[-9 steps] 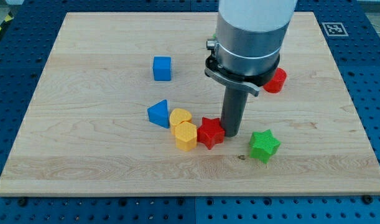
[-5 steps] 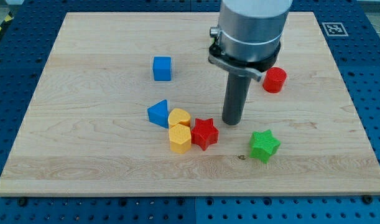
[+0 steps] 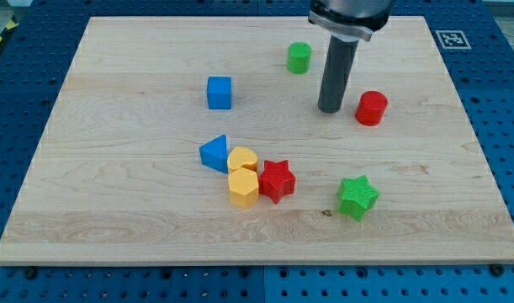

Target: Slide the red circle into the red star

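Camera view: red circle [image 3: 372, 108] just right of my tip [image 3: 328, 109].

A pale wood board [image 3: 113, 210] lies on a blue perforated table [image 3: 13, 101]. A black-and-white marker [image 3: 453, 39] sits at its top-right corner.

Place: robotics lab bench | Evidence: wooden worktop [image 3: 113, 210] lies on blue perforated mounting plate [image 3: 509, 126] | printed fiducial tag [image 3: 452, 39] at the worktop's top-right corner | yellow-black hazard tape [image 3: 2, 35] at view's top left
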You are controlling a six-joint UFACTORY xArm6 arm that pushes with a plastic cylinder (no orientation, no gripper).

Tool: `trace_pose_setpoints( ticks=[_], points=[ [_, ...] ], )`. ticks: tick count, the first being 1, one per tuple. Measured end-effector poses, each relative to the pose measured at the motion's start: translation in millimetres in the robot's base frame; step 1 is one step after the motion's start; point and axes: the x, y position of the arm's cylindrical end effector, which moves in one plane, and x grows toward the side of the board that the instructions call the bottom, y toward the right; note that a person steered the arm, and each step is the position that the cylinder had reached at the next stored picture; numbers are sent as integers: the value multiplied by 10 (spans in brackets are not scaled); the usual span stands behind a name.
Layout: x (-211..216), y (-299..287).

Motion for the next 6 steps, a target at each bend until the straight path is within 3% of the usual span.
trace_pose_setpoints(
  ticks=[3,6],
  points=[
    [-614,654],
    [-619,1404]
  ],
)
